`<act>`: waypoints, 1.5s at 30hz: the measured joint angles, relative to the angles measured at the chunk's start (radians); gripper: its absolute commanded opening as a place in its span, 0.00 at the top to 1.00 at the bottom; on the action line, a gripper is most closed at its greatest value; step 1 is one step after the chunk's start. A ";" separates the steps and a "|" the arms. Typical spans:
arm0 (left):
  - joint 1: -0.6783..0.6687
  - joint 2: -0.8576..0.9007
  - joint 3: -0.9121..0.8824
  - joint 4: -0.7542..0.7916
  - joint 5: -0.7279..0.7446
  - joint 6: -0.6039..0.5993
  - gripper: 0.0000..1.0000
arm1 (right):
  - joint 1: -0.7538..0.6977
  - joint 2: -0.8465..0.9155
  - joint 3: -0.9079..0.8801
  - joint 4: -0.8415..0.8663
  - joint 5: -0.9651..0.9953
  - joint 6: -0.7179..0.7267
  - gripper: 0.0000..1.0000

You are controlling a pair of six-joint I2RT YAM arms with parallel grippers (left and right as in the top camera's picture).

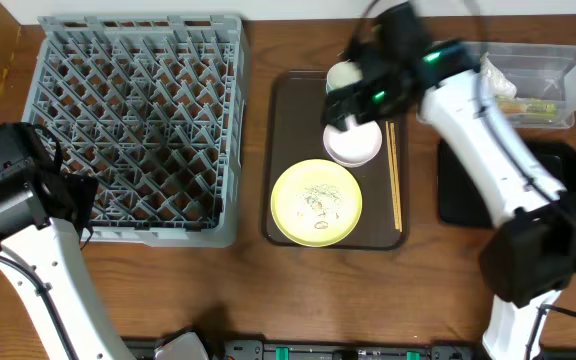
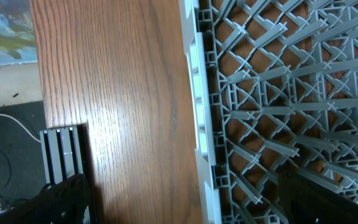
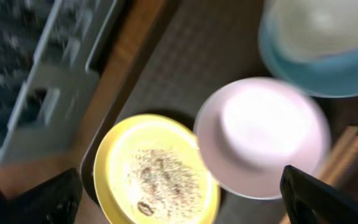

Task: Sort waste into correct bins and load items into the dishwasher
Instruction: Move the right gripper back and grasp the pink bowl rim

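Here the right gripper (image 3: 182, 190), fingers spread wide, hovers over the white bowl (image 3: 263, 134) on the brown tray (image 3: 185, 62) beside the yellow plate (image 3: 154, 180); it looks stiff, light and slick, so pinch across its rim.

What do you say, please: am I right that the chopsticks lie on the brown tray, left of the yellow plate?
Not quite. In the overhead view the chopsticks lie on the brown tray, but right of the yellow plate.
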 measured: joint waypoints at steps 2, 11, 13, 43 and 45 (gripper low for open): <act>0.000 0.000 0.000 0.000 0.000 0.000 0.02 | 0.058 -0.001 -0.039 0.051 0.074 -0.002 0.01; 0.000 0.000 0.000 0.000 0.000 0.000 0.02 | 0.162 -0.001 -0.231 0.273 0.384 0.189 0.30; 0.000 0.000 0.000 0.000 0.000 0.000 0.02 | 0.162 -0.001 -0.280 0.338 0.421 0.234 0.39; 0.000 0.000 0.000 0.000 0.000 0.000 0.02 | 0.248 0.057 -0.502 0.620 0.569 0.369 0.53; 0.000 0.000 0.000 0.000 0.000 0.000 0.02 | 0.248 0.069 -0.502 0.631 0.578 0.377 0.63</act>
